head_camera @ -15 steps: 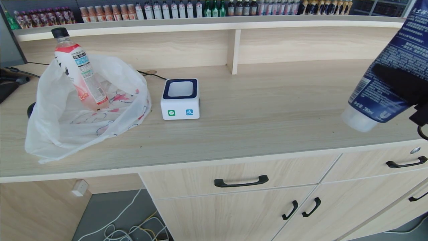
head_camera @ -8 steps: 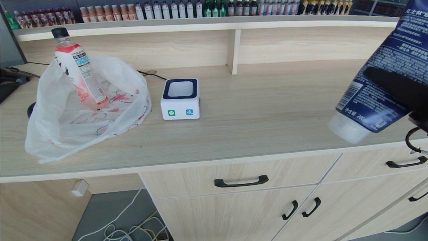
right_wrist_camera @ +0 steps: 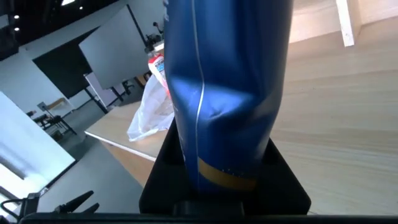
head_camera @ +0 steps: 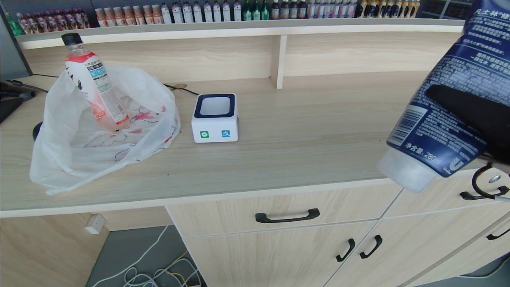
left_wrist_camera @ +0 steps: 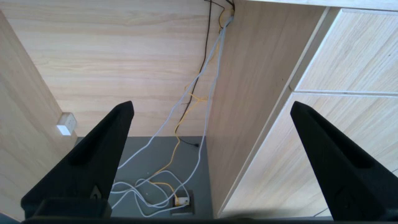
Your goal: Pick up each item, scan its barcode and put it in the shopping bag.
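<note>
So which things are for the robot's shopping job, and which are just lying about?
For the job: blue bottle in the right gripper, scanner, shopping bag, drink bottle inside it.
Just lying about: shelf bottles behind the counter, cables on the floor.

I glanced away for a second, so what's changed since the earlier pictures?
The blue tube, held in the right gripper, has moved toward the robot's left and lower in the head view. The shopping bag, the bottle in it and the scanner stayed put.
</note>
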Controlling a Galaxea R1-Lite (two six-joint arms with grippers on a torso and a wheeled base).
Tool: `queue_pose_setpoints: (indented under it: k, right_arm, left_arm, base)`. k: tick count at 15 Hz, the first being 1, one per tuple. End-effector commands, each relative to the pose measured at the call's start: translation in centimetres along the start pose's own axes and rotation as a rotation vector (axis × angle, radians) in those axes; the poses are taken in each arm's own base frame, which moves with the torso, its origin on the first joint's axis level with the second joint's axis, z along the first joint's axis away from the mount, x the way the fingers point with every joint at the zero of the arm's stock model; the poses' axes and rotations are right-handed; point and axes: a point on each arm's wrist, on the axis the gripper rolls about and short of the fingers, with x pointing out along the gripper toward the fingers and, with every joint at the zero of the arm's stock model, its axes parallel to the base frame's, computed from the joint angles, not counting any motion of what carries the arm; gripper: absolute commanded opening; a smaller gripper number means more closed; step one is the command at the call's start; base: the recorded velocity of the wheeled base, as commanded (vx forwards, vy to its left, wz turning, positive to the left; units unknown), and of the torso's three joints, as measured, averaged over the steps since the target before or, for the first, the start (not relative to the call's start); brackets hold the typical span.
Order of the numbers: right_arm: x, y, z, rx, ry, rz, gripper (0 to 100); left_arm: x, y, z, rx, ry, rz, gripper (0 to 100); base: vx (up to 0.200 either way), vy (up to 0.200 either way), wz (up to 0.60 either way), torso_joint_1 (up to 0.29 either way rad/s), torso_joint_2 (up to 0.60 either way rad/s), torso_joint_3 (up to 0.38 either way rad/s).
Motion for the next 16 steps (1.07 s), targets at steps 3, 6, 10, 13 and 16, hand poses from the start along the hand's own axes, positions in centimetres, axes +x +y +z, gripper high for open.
queue_pose_setpoints:
  k: [3, 6, 10, 13, 16]
  right_arm:
    - [0.4, 1.2, -0.2, 0.039, 0.015, 0.091, 0]
    - [0.4, 1.5, 0.0, 0.035, 0.02, 0.17, 0]
    - [0.8, 1.5, 0.0, 0.069, 0.022, 0.199, 0]
    - [0.9, 1.6, 0.1, 0.088, 0.016, 0.23, 0]
    - [0.9, 1.6, 0.2, 0.088, 0.014, 0.23, 0]
  left_arm:
    - [0.0, 0.0, 0.0, 0.0, 0.002, 0.0, 100]
    - [0.0, 0.0, 0.0, 0.0, 0.002, 0.0, 100]
    - [0.0, 0.0, 0.0, 0.0, 0.002, 0.0, 100]
    - [0.0, 0.0, 0.0, 0.0, 0.002, 0.0, 100]
    - [0.0, 0.0, 0.0, 0.0, 0.002, 0.0, 100]
  base:
    - [0.0, 0.0, 0.0, 0.0, 0.0, 0.0]
    - [0.0, 0.0, 0.0, 0.0, 0.0, 0.0]
    - [0.0, 0.0, 0.0, 0.0, 0.0, 0.0]
    - [0.0, 0.0, 0.0, 0.0, 0.0, 0.0]
    - [0.0, 0.0, 0.0, 0.0, 0.0, 0.0]
